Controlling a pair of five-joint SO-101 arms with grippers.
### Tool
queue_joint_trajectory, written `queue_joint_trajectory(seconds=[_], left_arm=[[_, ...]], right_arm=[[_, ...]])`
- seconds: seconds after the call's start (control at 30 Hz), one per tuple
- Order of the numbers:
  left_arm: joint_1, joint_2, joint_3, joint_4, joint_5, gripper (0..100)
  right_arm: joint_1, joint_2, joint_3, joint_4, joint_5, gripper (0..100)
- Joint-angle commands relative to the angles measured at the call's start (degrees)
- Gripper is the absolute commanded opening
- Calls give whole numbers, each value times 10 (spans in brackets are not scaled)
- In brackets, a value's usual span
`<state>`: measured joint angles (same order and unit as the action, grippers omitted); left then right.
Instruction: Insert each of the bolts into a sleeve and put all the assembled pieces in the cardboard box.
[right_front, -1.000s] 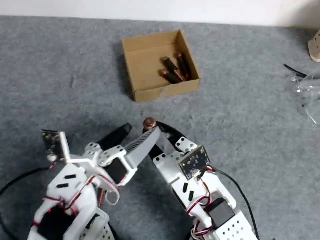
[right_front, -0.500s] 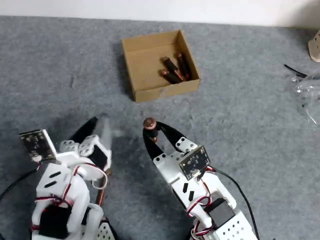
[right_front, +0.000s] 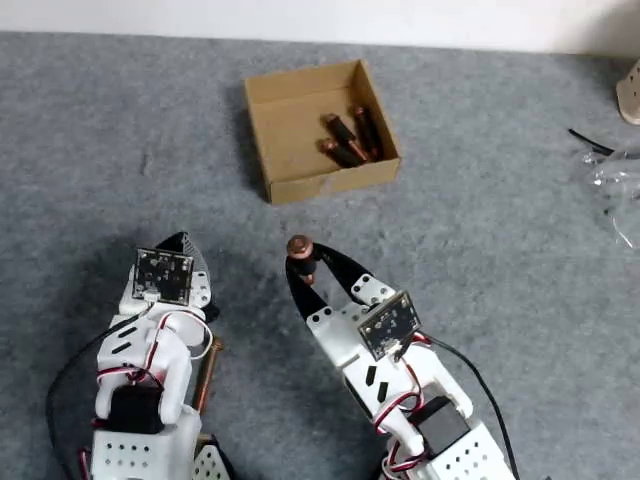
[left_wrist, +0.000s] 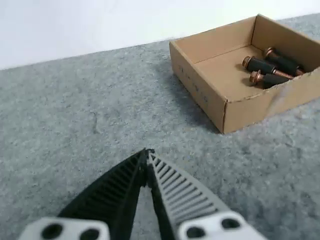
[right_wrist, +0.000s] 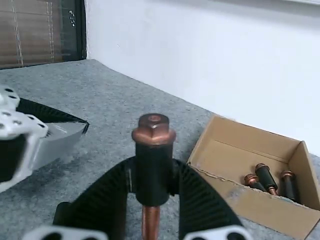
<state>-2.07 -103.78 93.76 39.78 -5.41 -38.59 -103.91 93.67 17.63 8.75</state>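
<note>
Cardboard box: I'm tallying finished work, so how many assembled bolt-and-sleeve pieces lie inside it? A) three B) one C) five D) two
A: three copper bolt heads, each on a dark sleeve, lie side by side on the floor of the cardboard box.

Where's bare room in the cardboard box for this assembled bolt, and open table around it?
Inside the brown cardboard box, the floor's left half is bare; three black-sleeved copper bolts crowd its right. Grey carpet left of the box, and between box and right gripper, lies open. By the left arm it is tight, with a loose copper bolt.
</note>
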Motion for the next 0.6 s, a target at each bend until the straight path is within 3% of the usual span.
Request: queue_joint_trajectory(seconds=[0.0,0.27,0.57], left_arm=[[-8,-7,16,-47,-8,6],[-8,-7,24,-68,-7,7],[-8,-7,8,-49,-6,7]], right_arm=[[5,-6,-12,-26,-7,4],[11,-6,29,-22,46,4],[149,2,-28,19,12,4]])
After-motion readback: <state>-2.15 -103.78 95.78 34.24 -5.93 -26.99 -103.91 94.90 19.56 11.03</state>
